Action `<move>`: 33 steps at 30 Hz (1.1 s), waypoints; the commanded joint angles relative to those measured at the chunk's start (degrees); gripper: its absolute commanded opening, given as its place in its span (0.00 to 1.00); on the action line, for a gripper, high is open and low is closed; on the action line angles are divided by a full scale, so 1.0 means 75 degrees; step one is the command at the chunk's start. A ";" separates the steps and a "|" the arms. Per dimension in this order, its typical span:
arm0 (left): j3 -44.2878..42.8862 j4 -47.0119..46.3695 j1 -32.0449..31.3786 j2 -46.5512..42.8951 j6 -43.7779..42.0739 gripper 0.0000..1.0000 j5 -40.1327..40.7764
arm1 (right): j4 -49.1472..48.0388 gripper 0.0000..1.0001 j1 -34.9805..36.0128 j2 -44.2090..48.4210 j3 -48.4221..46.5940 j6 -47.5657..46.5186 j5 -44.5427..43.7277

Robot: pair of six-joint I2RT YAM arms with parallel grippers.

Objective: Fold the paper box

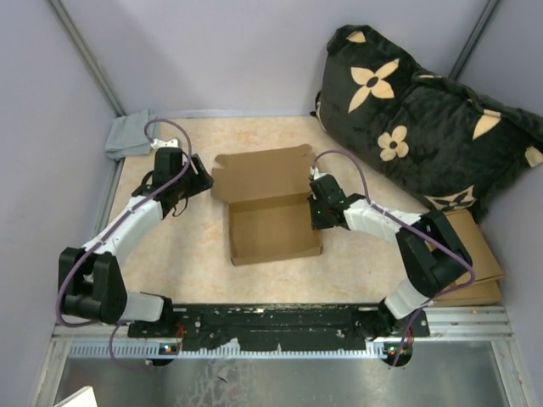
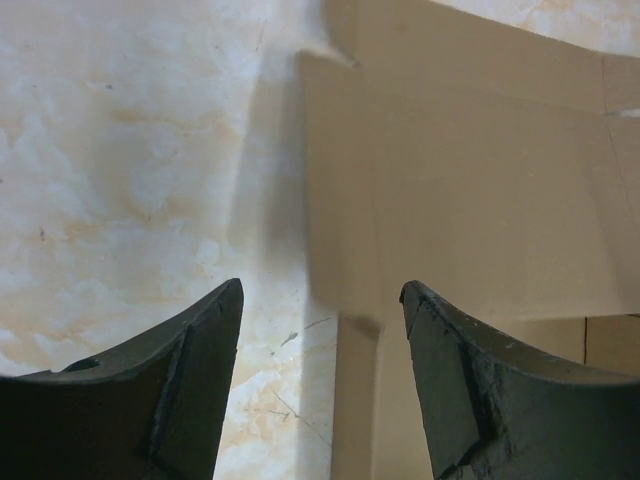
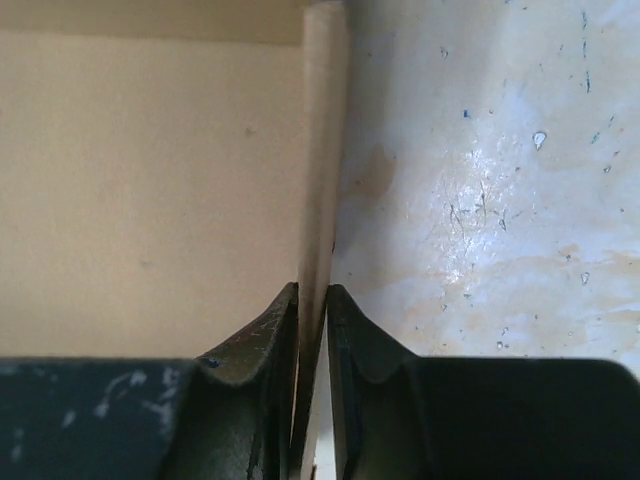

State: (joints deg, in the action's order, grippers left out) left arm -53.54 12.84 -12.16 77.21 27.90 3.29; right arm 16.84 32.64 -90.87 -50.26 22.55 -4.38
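At the far left corner of the pale, marbled counter [image 1: 178,254] lay a crumpled grey cloth [image 1: 127,136]. The left arm reached out toward the far side, and its fingers [image 1: 200,175] stood wide apart just beside the far left corner of the paper box [image 1: 273,227]; the left wrist view showed the two dark fingers [image 2: 200,380] spread above the box's left edge, holding nothing, though whether they touched the cardboard could not be told. The box sat in the middle of the counter, its shallow tray with raised walls on the near side and its lid flap lying open toward the far side. On the tray's right wall, the right arm's fingers [image 1: 316,206] were drawn narrow and pinched the thin upright cardboard edge between them [image 3: 270,340]. Farther right, a black pillow with tan flower shapes [image 1: 424,119] leaned in the far corner, and flat brown cardboard pieces [image 1: 479,263] lay near it at the counter's right edge.
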 commanded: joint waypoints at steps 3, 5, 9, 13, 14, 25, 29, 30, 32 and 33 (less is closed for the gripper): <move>-0.0251 -0.0417 0.0063 0.0738 -0.0140 0.69 -0.0548 | -0.0622 0.17 0.0112 0.0759 0.0409 -0.0510 0.0242; -0.0305 -0.0267 0.0063 0.0955 -0.0145 0.68 -0.0748 | -0.0600 0.17 0.0133 0.0815 0.0490 -0.0391 0.0266; -0.0346 0.0267 0.0063 0.1233 -0.0109 0.65 -0.0728 | -0.0530 0.18 0.0213 0.0880 0.0520 -0.0100 0.0311; -0.0209 0.0596 0.0063 0.0931 -0.0122 0.65 -0.0537 | -0.0534 0.18 0.0291 0.0935 0.0586 0.0250 0.0312; -0.0165 0.0652 0.0060 0.0687 -0.0128 0.65 -0.0459 | -0.0543 0.17 0.0313 0.0945 0.0615 0.0339 0.0295; 0.0242 0.0744 0.0063 0.0081 -0.0403 0.67 -0.0102 | -0.0602 0.11 0.0676 0.0960 0.0891 0.1045 -0.0196; 0.0081 0.0703 0.0089 0.0714 -0.0289 0.66 -0.0262 | -0.0641 0.11 0.0755 0.0985 0.0906 0.1116 -0.0218; 0.0029 0.0658 0.0087 0.0862 -0.0260 0.66 -0.0241 | -0.0642 0.11 0.0770 0.0979 0.0914 0.1119 -0.0218; -0.0121 0.0594 0.0097 0.1202 -0.0230 0.66 -0.0188 | -0.0659 0.11 0.0772 0.0977 0.0923 0.1136 -0.0203; -0.0229 0.0592 0.0104 0.1354 -0.0227 0.66 -0.0223 | -0.0673 0.11 0.0779 0.0972 0.0934 0.1130 -0.0190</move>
State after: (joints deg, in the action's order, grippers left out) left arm -52.58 17.82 -11.88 84.25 25.91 1.91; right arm 13.28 37.76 -85.38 -43.83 29.65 -5.50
